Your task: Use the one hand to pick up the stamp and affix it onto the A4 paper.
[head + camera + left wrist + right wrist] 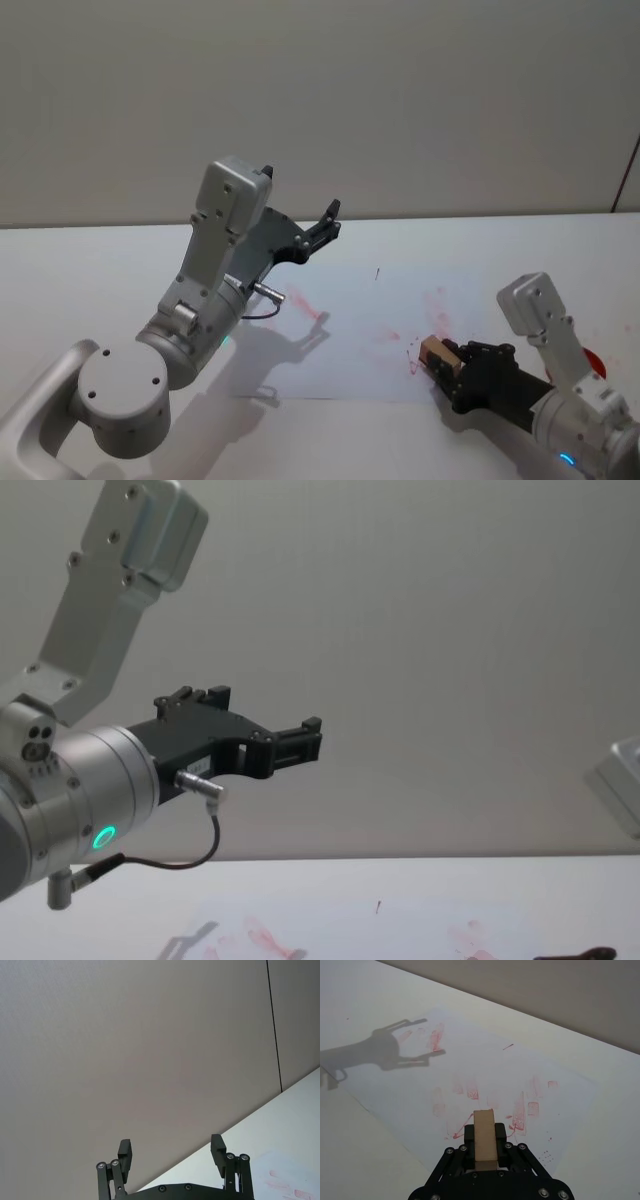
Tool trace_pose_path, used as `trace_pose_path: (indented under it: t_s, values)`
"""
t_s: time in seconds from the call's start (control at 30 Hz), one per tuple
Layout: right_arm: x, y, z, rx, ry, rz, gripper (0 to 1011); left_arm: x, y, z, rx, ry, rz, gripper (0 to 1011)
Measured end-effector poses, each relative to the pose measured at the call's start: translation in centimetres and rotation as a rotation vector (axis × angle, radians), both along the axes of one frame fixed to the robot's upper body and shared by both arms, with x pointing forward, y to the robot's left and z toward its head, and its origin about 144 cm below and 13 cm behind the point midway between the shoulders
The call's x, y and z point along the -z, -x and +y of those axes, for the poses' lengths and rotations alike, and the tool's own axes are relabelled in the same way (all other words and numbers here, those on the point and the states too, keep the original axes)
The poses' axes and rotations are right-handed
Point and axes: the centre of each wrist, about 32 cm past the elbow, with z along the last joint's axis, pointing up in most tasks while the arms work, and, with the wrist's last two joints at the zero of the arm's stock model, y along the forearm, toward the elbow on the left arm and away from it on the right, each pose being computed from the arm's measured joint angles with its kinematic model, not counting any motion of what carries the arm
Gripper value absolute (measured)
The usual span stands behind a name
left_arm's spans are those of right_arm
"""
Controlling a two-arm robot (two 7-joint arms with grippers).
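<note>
1. The stamp (484,1137) is a tan wooden block, clamped from both sides between the fingers of the right gripper (446,364), with its front end sticking out past the fingertips.
2. In the head view the stamp sits over the near right part of the paper (350,325), just beside a cluster of red ink marks (520,1115). Whether its face touches the sheet cannot be told.
3. The right gripper is closed on the stamp and held low, reaching in from the robot's right side towards the middle of the sheet.
4. The paper lies flat on the white bench (100,280). Smudged red prints are scattered across it, thicker near the stamp and again towards its far left corner. A small dark mark (377,272) lies close to its far edge.
5. The left gripper (171,1152) is raised well above the bench on the robot's left, well apart from the stamp. Its fingers are spread wide with nothing between them, and it points towards the plain wall (300,100) behind the bench.
6. The shadow (390,1050) of the left gripper falls across the left part of the paper and the bench beside it.
7. A green light (103,837) glows on the left wrist.
</note>
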Motion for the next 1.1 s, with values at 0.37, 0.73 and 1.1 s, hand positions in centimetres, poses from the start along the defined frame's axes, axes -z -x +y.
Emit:
trace_pose_path:
  t_s: [0.37,0.73,1.1]
  values:
    - [0.4,-0.1,-0.1,0.011,0.006,0.029,216,0.0,0.0,0.0,0.0,0.0,0.0,1001]
    - [0.3,-0.2,0.0,0.037,-0.02,0.032,217,0.0,0.0,0.0,0.0,0.0,0.0,1001]
    - [-2.9,-0.4,-0.2,0.1,-0.129,-0.075,216,0.0,0.0,0.0,0.0,0.0,0.0,1001]
